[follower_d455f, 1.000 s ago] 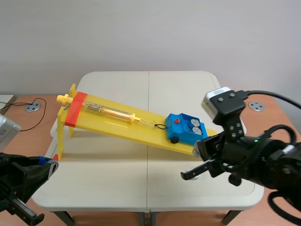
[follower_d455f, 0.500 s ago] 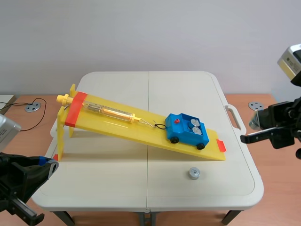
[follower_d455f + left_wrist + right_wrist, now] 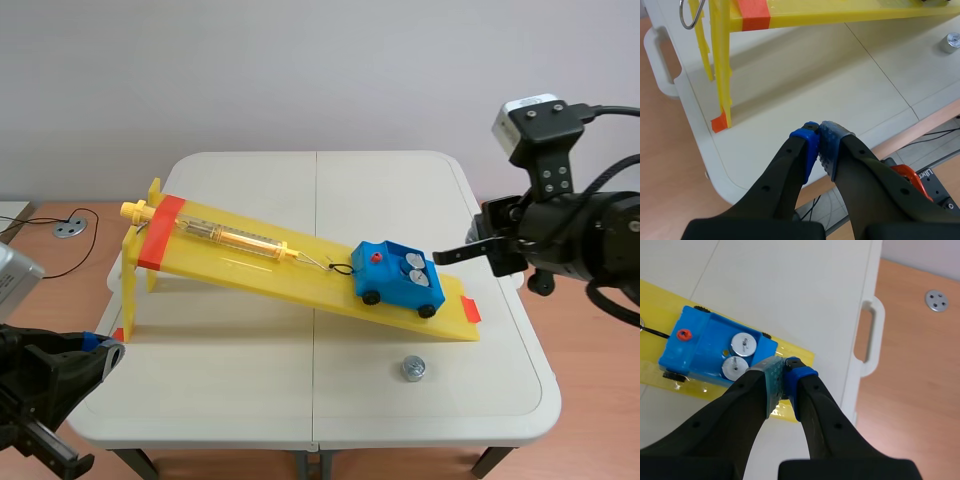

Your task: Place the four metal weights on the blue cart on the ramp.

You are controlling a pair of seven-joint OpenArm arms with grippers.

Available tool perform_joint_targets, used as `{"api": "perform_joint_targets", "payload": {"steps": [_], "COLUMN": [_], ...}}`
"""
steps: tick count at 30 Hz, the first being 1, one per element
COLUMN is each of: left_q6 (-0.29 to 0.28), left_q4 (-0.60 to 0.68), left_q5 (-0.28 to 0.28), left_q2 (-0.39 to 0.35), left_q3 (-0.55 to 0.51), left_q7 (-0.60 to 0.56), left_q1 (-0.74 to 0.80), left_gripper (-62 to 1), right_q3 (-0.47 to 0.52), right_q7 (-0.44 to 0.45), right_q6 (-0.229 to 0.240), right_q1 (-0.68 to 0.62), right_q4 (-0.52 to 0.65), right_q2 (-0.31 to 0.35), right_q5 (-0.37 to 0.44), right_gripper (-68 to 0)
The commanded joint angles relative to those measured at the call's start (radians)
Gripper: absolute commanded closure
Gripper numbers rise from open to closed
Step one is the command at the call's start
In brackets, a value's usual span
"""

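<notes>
Resting low on the yellow plastic ramp [image 3: 290,280], the blue toy cart [image 3: 397,277] carries two visible round silver metal weights [image 3: 743,345]. Another weight [image 3: 413,368] lies on the white table [image 3: 250,380] nearby. The right gripper [image 3: 784,367], above the cart, and the left gripper [image 3: 817,132] both have their fingers pressed together, empty.

The right arm's black two-fingered gripper [image 3: 447,256], a second ago low over the white folding table [image 3: 250,390] in front of the lower end of the yellow plastic ramp [image 3: 300,281], swung out past the table's right edge and now hangs higher, just right of the blue toy cart [image 3: 386,281]; the small round metal weight [image 3: 413,368] it covered lies in plain sight
</notes>
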Motion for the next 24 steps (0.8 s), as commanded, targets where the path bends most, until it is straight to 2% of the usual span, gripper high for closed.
{"api": "perform_joint_targets", "payload": {"steps": [1,7,17,24], "left_q6": [-0.044,-0.044,-0.044,-0.044], "left_q4": [0.061,0.061,0.061,0.061], "left_q5": [-0.062,-0.062,-0.062,-0.062], "left_q2": [0.007,0.007,0.007,0.007], "left_q3": [-0.016,-0.016,-0.016,-0.016], "left_q7": [-0.085,-0.085,-0.085,-0.085], "left_q1": [-0.019,-0.019,-0.019,-0.019], "left_gripper": [-3.0,-3.0,-3.0,-3.0], "right_q3": [-0.019,-0.084,-0.166,-0.182], "right_q7": [0.184,0.223,0.246,0.269], "right_q6": [-0.055,-0.105,-0.174,-0.180], "right_q1": [0.106,0.183,0.278,0.299], "right_q4": [0.042,-0.054,-0.185,-0.241], "right_q2": [-0.008,-0.052,-0.113,-0.123], "right_q5": [-0.013,-0.098,-0.181,-0.193], "right_gripper": [-0.9,-0.9,-0.9,-0.9]}}
